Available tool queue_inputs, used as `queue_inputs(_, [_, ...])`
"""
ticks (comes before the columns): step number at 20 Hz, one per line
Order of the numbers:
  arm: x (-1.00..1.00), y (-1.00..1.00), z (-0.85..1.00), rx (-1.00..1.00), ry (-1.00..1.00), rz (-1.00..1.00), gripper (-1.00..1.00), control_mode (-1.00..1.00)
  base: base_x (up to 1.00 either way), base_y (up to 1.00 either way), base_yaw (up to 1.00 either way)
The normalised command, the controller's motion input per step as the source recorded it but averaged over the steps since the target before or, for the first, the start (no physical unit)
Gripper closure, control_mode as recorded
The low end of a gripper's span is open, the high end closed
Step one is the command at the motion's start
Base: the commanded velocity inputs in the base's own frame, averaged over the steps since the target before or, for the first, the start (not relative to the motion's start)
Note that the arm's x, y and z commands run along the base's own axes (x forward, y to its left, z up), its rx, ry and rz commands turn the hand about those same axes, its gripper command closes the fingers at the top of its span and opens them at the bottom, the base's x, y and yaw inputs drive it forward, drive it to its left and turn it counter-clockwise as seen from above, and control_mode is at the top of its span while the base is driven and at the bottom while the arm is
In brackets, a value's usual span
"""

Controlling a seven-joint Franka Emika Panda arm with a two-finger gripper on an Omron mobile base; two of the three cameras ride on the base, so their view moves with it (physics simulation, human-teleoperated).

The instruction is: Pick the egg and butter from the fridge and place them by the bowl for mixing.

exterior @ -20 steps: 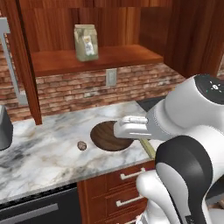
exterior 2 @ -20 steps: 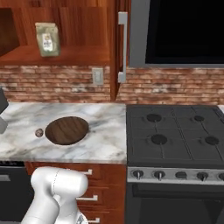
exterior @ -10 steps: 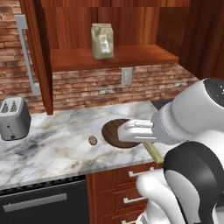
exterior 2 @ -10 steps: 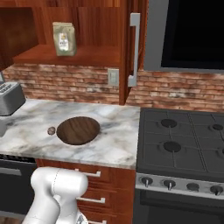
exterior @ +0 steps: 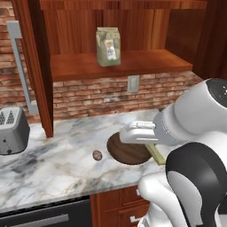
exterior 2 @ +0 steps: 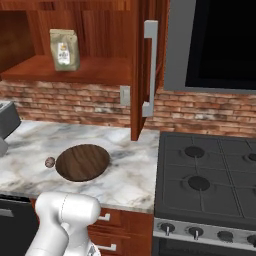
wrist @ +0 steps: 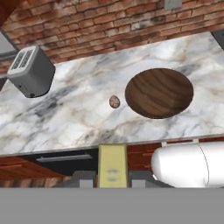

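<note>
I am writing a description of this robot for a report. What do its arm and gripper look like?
The arm is made of glossy white, rounded shells with dark grey, nearly black joints. No cables are visible on it, but there are small white markings on a dark cap. The gripper has two small, dark grey, blocky fingers.

Dark brown wood-grain bowl (wrist: 159, 92), speckled tan egg (wrist: 114, 101), pale yellow butter (wrist: 112, 165), white-grey veined marble counter (wrist: 70, 118)

I see flat, even rendered light, no glare. The marble counter (exterior 2: 125, 170) reads bright; the upper cabinet recess (exterior: 133, 26) is dimmer. There's a soft shadow under the wooden shelf (exterior: 119, 66) on the brick wall (exterior: 88, 95). All views look soft and low-res, slightly blurry throughout, and I see no edge distortion.
</note>
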Motion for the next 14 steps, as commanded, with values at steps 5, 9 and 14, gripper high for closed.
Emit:
queue_inputs(5, [0.44,0.01,-0.1,0.0,0.0,-0.11,1.0,-1.0,0.0,0.0,0.0])
queue_inputs(9, [0.41,0.24,-0.21,0.0,0.0,-0.2,1.0,-1.0,0.0,0.0,0.0])
queue_inputs(14, [0.08,0.07,-0.13,0.03,0.0,-0.15,1.0,-1.0,0.0,0.0,0.0])
